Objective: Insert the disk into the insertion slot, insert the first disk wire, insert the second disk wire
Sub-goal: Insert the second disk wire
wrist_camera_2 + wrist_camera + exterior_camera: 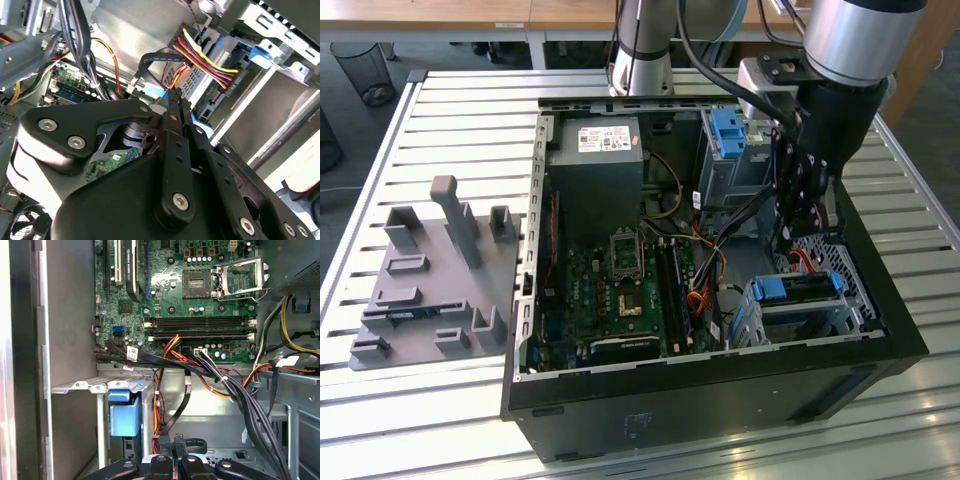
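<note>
Open computer case (700, 400) lying on its side on a slatted metal table (450, 110); outside the case, to the exterior view's left of it, a grey moulded fixture tray (430, 290) with upright pegs.

Inside the case, toward the exterior view's left: green motherboard (620, 290), with a grey power supply (595, 170) at the case's far wall.

Inside the case, in the near corner at the exterior view's right: the insertion slot (820, 320), a low silver cage; the disk (798, 290) already seated in it, blue carrier showing along the top edge. Farther back along that same side of the case, a taller grey bay (725, 170) with a blue tab.

Robot arm (850, 40) reaching down into the case from above, directly over the slot corner; gripper (796, 243) just above the disk, among loose cables.

In both wrist views, gripper (172, 98) (175, 442) with fingers (165, 125) drawn tight together, hardly any gap between them; a black flat wire (150, 60) with a pale blue plug at its end pinched at the fingertips, looping away in an arc.

Just beyond the fingertips in the second wrist view, deeper in the case: a bundle of yellow, red, black and orange power wires (200, 55) ending in a black connector; cannot tell whether that connector is fully seated.

Thick black cable bundle (240, 400) crossing the case floor from the motherboard edge toward the taller grey bay.
</note>
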